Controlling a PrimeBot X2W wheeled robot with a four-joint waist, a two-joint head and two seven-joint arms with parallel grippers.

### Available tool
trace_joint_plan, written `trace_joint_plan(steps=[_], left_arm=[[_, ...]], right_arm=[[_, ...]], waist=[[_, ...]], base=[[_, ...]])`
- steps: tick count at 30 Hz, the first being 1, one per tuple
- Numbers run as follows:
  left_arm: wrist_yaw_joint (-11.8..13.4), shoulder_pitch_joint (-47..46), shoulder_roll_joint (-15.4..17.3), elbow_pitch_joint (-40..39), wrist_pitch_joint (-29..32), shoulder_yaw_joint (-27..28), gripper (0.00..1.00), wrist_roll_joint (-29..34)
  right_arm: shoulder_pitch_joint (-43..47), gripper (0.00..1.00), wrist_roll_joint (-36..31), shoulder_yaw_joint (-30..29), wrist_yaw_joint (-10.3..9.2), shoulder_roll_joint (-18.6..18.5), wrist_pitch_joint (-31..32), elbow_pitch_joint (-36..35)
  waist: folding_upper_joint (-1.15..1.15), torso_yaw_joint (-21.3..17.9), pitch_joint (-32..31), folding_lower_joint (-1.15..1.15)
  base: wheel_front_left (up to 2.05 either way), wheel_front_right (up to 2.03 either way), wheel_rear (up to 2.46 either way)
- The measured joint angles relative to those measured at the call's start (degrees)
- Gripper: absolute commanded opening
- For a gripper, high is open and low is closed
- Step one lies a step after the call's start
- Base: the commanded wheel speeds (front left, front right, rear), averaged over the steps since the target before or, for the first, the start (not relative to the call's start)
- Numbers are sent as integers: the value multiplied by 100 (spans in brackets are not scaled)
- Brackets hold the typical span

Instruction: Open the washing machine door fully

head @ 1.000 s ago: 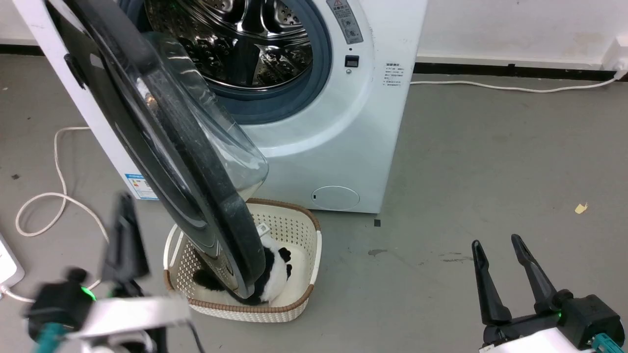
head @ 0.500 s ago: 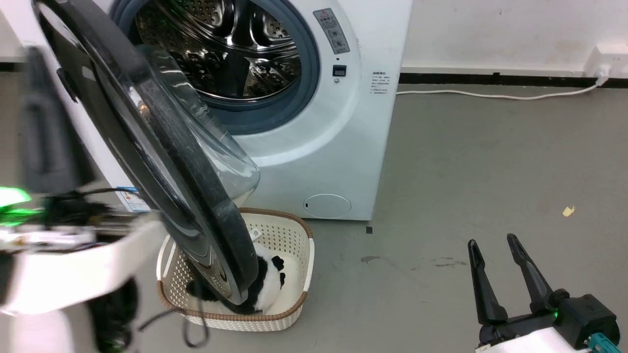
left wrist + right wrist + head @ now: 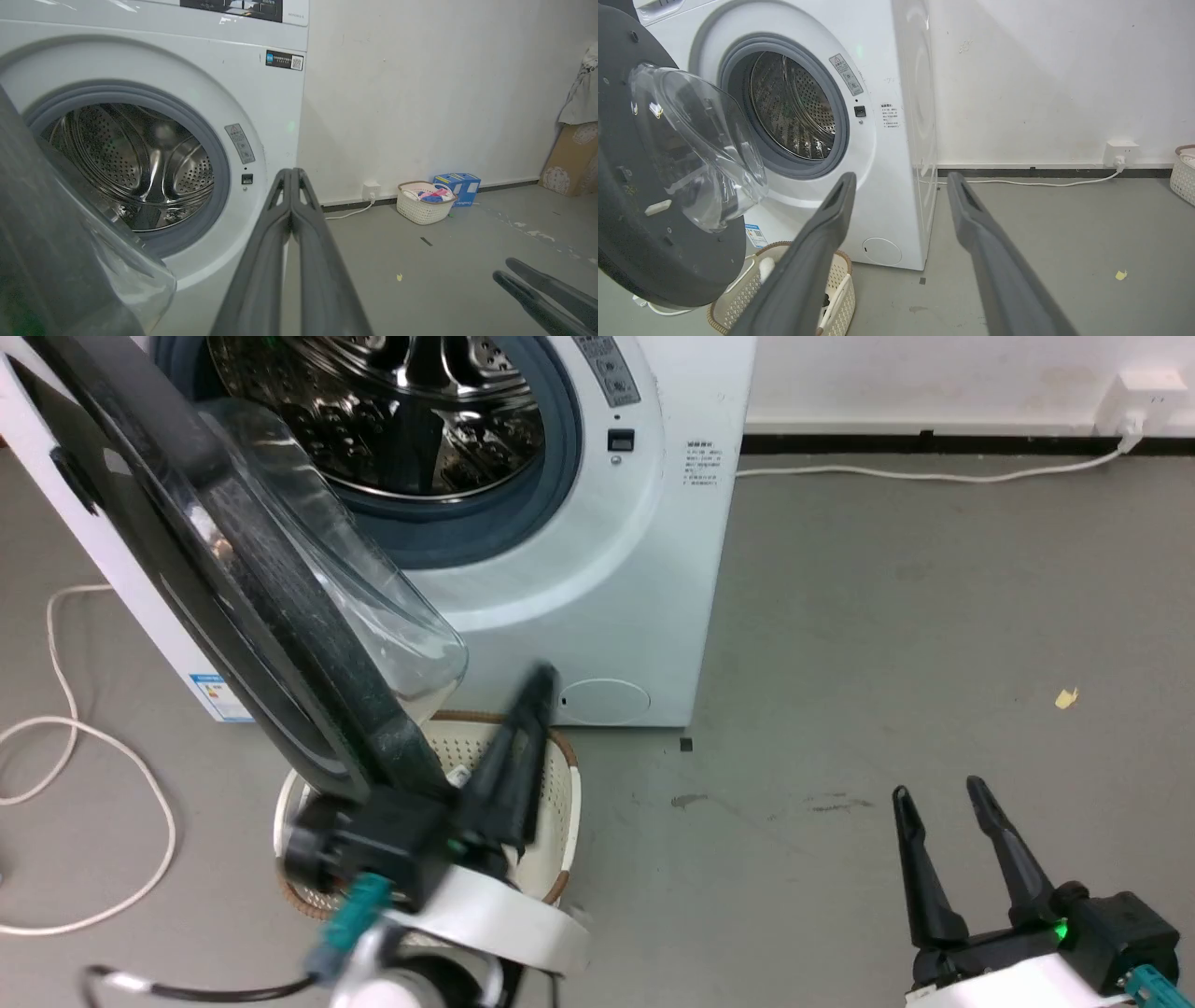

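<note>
The washing machine door point(image 3: 271, 588) is a big round black disc. The outer face is glossy, and a clear glass bowl point(image 3: 373, 607) bulges from the inner face. It hangs at the left side of the washing machine point(image 3: 597, 579) and is swung out from the front. The grey-blue gasket point(image 3: 485, 523) and the steel drum point(image 3: 392, 420) are uncovered. In the head view the disc shows almost edge-on, running from the machine's left side out forward. The bowl side is turned to the machine's right. Its lower edge is above the cream basket point(image 3: 568, 775), which stands in front of the machine. The left gripper point(image 3: 290, 177) is in front of the machine, near the door's edge, with fingers pressed together on nothing. The right gripper point(image 3: 938, 791) is well apart to the machine's right, with its jaws spread and empty.
</note>
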Motion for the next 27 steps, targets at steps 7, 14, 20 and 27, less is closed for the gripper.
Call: trace_joint_plan(steps=[7,14,20,27], left_arm=[[285,98,-23,918,-141,-156,0,-244],[475,71,-23,1552,-352,91,0,-458],[479,80,0,1790,-493,249,0,-613],[479,191,-4,1913,-558,263,0,-704]], right_arm=[[-77,100,44,-15,0,0,0,2],[-85,100,51,30,0,0,0,8],[-82,100,51,9,0,1,0,38],[-71,100,48,-2,0,2,0,49]], waist=[[0,30,133,0],[0,148,204,0],[0,347,169,0],[0,761,88,0]], base=[[0,0,0],[0,0,0],[0,0,0],[0,0,0]])
